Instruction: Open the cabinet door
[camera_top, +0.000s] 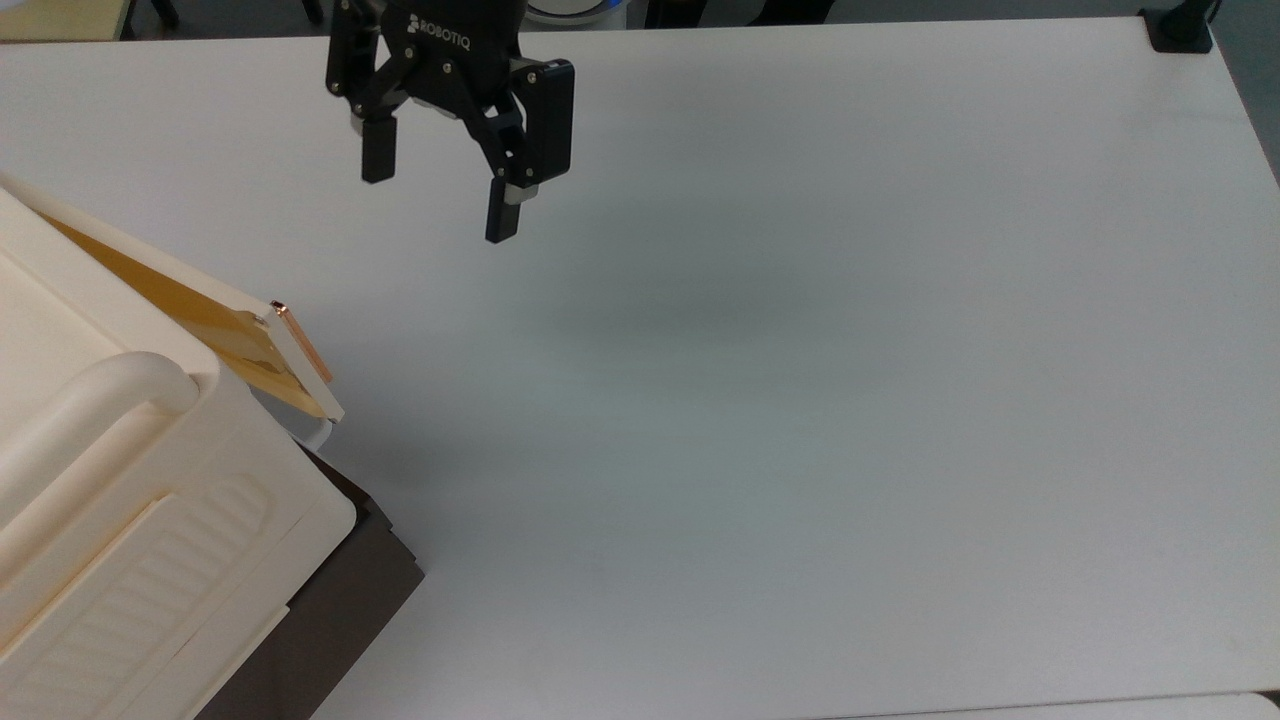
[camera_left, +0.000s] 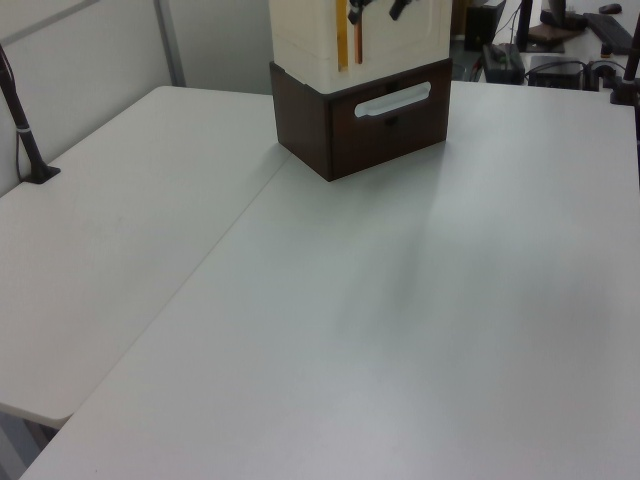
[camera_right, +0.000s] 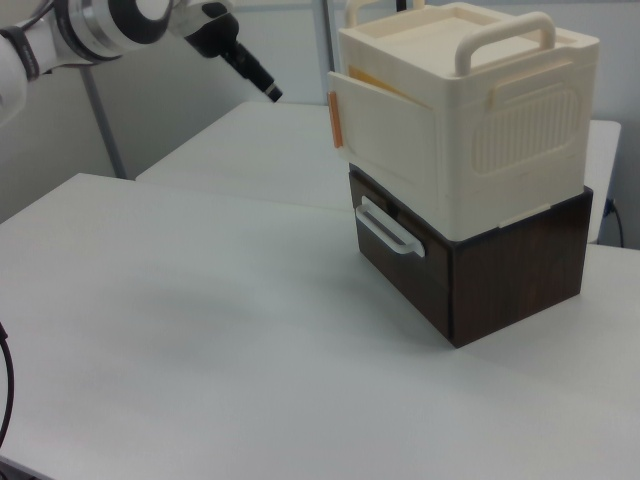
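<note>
The cabinet (camera_top: 120, 480) sits on the white bench (camera_top: 800, 400), at the top view's lower left. Its cabinet door (camera_top: 250, 350) stands a little way open, with the yellow inner side showing. The end effector (camera_top: 440, 200) hangs in the air, well apart from the door. Its fingers (camera_top: 378, 160) are spread wide and hold nothing. In the right view, the door's edge strip looks orange, I think.
</note>
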